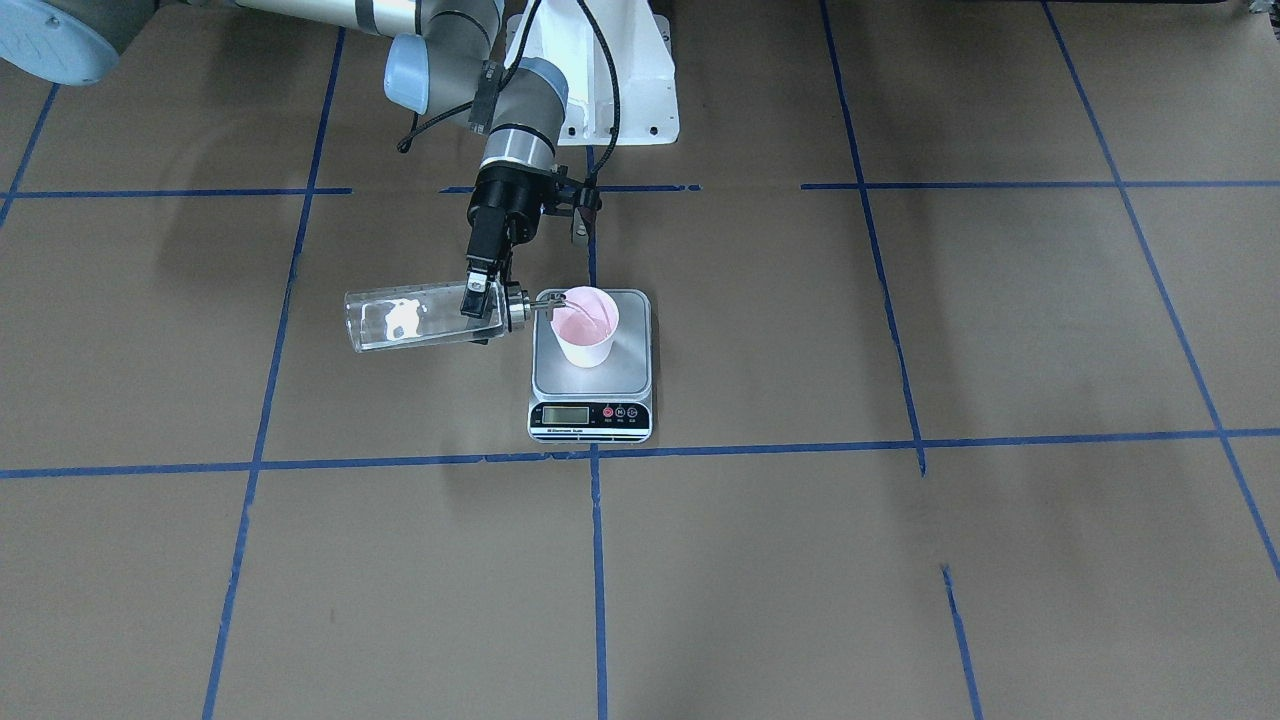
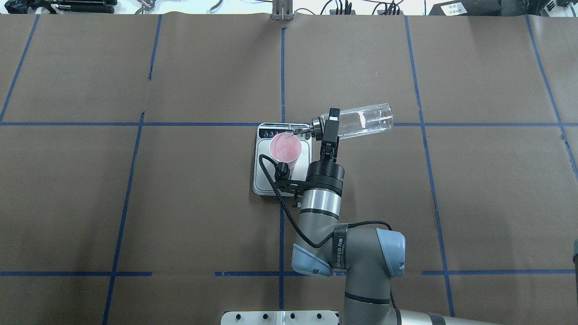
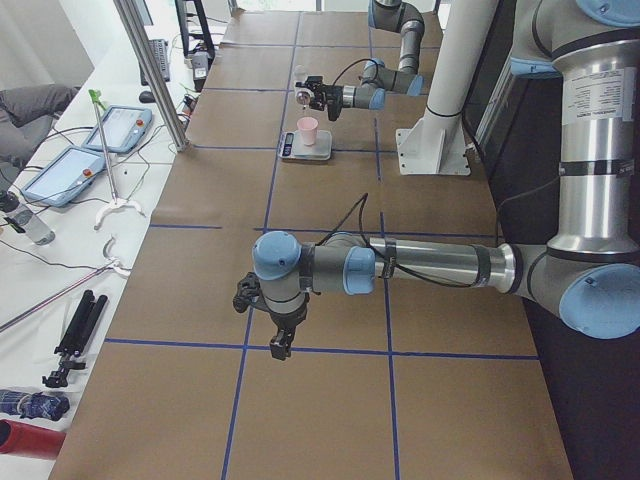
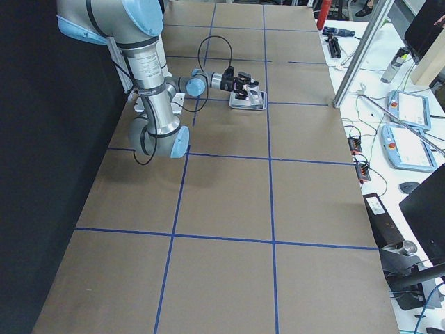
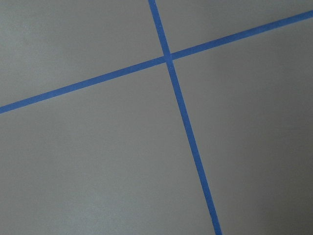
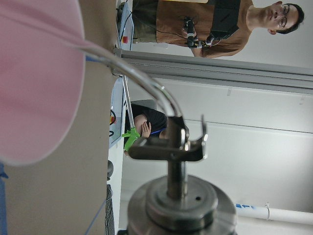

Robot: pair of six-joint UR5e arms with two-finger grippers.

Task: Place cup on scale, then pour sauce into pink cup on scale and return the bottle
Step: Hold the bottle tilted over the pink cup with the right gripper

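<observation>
Your right gripper (image 1: 478,298) clamps the glass bottle (image 1: 410,320), tipped sideways over the pink cup (image 1: 586,335) standing on the scale (image 1: 628,372). You cannot tell how the left gripper (image 3: 281,347) fingers stand.

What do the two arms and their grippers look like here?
The right arm and left arm are silver-grey tubes with pale blue joint caps. The right gripper and left gripper are black, with two slim fingers. A black cable loops beside each wrist; a black strap with white lettering circles the right arm.
</observation>
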